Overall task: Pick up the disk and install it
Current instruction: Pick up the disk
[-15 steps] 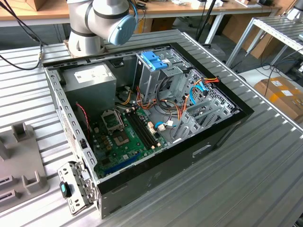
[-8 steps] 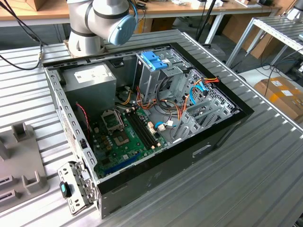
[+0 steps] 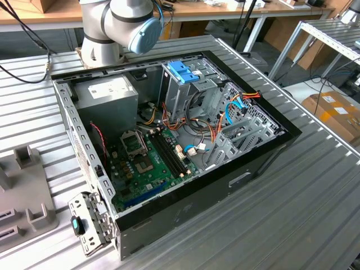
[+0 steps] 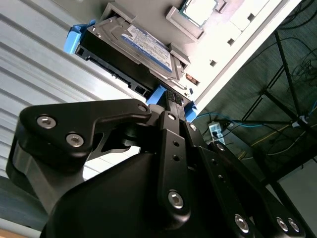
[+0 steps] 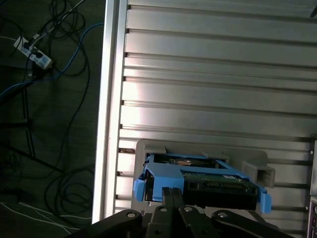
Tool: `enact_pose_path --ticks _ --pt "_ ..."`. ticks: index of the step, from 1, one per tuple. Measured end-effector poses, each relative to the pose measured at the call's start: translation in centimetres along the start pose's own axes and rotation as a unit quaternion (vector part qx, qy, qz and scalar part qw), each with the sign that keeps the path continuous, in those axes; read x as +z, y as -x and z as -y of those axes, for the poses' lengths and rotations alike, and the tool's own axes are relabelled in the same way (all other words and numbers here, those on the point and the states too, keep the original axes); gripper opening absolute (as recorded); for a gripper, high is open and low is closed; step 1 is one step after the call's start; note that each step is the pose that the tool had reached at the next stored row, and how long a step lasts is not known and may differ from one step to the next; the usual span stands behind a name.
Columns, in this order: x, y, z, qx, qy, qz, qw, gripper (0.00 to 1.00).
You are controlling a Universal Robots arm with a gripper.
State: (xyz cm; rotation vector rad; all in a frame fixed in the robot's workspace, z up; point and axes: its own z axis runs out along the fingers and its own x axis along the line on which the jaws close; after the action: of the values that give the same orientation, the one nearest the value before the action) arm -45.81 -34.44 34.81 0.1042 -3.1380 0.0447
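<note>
Flat grey metal disk (image 4: 143, 47), blue-and-white label on the broad face, dark along one long edge, framed by light blue plastic rails. Seated in a pale grey holder (image 5: 253, 162) on the ribbed metal surface (image 5: 223, 74), close to that surface's edge, with cables trailing on the dark floor (image 5: 49, 148) beyond.

Black end effector (image 5: 171, 190) pressed together on the blue rail at the disk's near end, pinching it there while the disk sits in the holder.

Hard to make out: the label's print, seen too obliquely in the second wrist view. In the first wrist view, disk seen at a slant, its near lower part covered by the end effector's linkages and one corner of the blue rail jutting past the holder. Far end of the disk in plain sight.

In the exterior view, an open computer case (image 3: 185, 140) on the surface, a blue bracket (image 3: 183, 71) atop its drive cage. Arm (image 3: 121, 25) behind the case, cut off by the frame's top edge.
</note>
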Motion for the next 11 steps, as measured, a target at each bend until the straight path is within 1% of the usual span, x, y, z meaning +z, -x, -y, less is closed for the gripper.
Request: enact_pose_path --ticks 4,8,11 --pt "0.0 0.0 0.0 -0.001 0.0 0.0 1.0 0.11" --pt "0.0 0.0 0.0 -0.014 0.0 0.0004 0.9999 0.11" --pt "-0.01 0.0 0.0 -0.026 -0.0001 0.0007 0.99965 0.11"
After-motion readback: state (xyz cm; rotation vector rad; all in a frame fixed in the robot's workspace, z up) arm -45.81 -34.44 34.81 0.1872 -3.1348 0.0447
